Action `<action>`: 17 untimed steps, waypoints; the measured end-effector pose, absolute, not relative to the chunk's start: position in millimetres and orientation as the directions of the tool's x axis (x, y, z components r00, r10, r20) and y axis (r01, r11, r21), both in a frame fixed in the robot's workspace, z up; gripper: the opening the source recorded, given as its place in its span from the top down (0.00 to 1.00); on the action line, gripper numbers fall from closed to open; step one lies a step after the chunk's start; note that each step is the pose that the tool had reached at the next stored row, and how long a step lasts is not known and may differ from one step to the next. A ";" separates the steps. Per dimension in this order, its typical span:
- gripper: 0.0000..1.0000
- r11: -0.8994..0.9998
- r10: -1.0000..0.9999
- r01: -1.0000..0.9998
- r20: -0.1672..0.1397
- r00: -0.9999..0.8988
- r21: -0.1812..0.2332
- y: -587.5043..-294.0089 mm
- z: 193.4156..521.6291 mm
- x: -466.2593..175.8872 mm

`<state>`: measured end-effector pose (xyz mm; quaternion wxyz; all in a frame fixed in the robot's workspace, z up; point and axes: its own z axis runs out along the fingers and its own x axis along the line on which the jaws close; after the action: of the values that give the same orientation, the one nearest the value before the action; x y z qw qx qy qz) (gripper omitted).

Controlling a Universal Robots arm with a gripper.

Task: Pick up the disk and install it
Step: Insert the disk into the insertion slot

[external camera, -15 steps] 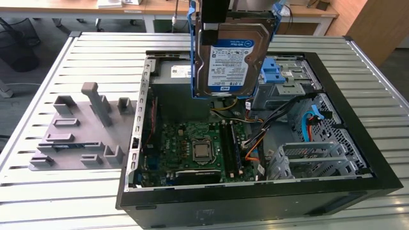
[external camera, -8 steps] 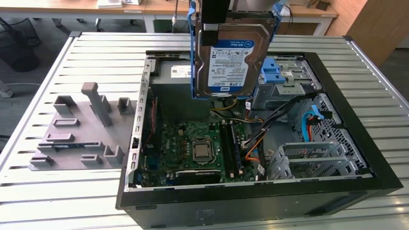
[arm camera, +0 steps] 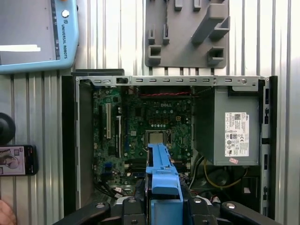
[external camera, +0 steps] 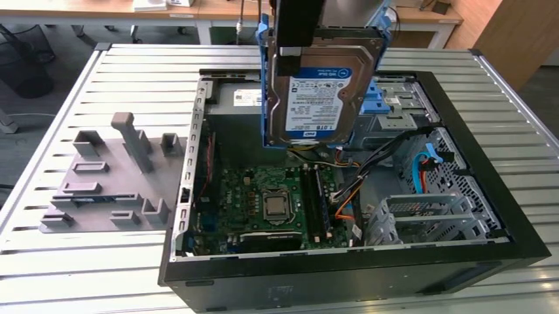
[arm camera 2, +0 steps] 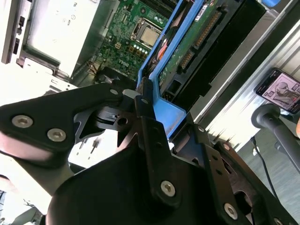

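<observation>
Exterior view, near edge: the open computer case (external camera: 349, 265) lies on its side on a slatted table (external camera: 52, 261), black wall nearest.
Near right: a grey metal cage (external camera: 428, 219) stands inside the case.
Middle: the motherboard (external camera: 253, 196) with its bare processor (external camera: 276, 206); loose cables (external camera: 371, 163) run between board and cage.
Above the middle: the disk (external camera: 319, 91) hangs upright over the case, label toward the camera, apart from everything below it.
Gripper: the gripper (arm camera: 163, 205) is clamped on the disk's blue carrier bracket, a finger on each side of it in the first wrist view.
Far right: blue drive brackets (external camera: 389, 98), partly hidden behind the disk.
Far: the grey power supply (arm camera: 234, 131) against the case's far wall.
Exterior view's left: a grey fixture plate (external camera: 114, 176) on the table, beside the case.
Done: the pick, judging by the disk held aloft.
Left: the install; the disk sits in no bay yet.
In the way: probably the cables and the cage, both near the bays.
</observation>
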<state>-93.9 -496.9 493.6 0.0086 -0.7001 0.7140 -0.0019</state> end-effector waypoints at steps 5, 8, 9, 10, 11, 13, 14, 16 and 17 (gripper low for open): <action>0.64 0.020 -1.000 -1.000 -0.009 -0.020 -0.015 -498.5 492.8 -88.5; 0.64 0.020 -1.000 -1.000 -0.010 -0.020 -0.015 -498.6 492.2 -79.1; 0.64 0.020 -1.000 -1.000 -0.010 -0.020 -0.015 -498.6 492.0 -76.2; 0.64 0.020 -1.000 -1.000 -0.010 -0.020 -0.015 -498.7 491.8 -74.2; 0.64 0.020 -1.000 -1.000 -0.010 -0.020 -0.015 -498.9 491.5 -73.1; 0.64 0.020 -1.000 -1.000 -0.009 -0.020 -0.015 -500.0 491.1 -72.5; 0.64 0.020 -1.000 -1.000 -0.010 -0.020 -0.015 -501.0 490.8 -72.5; 0.64 0.020 -1.000 -1.000 -0.010 -0.020 -0.015 -504.4 490.4 -72.5; 0.64 0.020 -1.000 -1.000 -0.010 -0.020 -0.015 -506.6 490.2 -72.5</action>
<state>-72.5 -506.6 490.2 0.0086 -0.7000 0.7140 -0.0019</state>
